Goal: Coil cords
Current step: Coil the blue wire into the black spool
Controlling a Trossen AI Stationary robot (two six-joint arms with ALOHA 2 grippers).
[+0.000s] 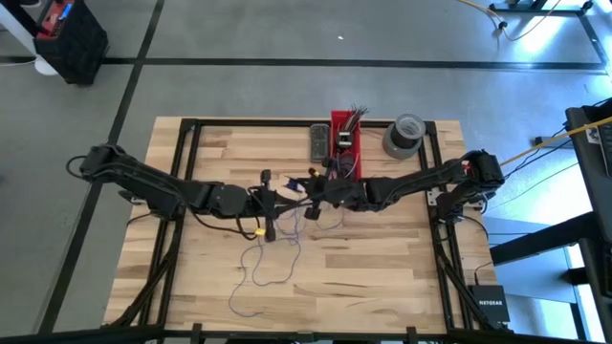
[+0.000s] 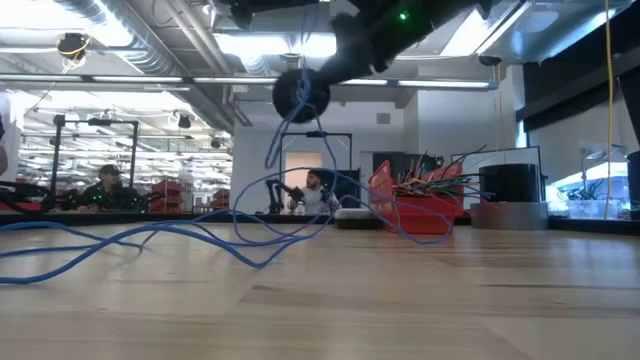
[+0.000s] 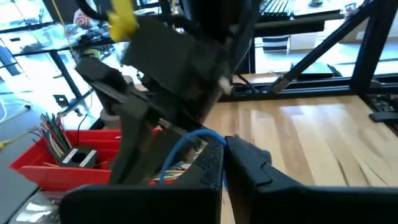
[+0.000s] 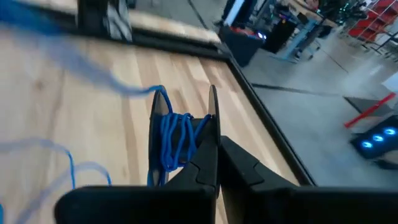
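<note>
Centrally, cords (image 1: 271,250) mid-table, edges distant.

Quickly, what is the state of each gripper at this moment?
Left gripper: closed on the blue cord.
Right gripper: closed, holding the rim of the black spool wound with blue cord above the table.

Two arms; one red bin (image 1: 346,143); one tape roll (image 1: 404,135); one blue cord (image 1: 268,270).

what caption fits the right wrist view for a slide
Right hand shut on the rim of a black spool of blue cord above the wooden table.
</note>
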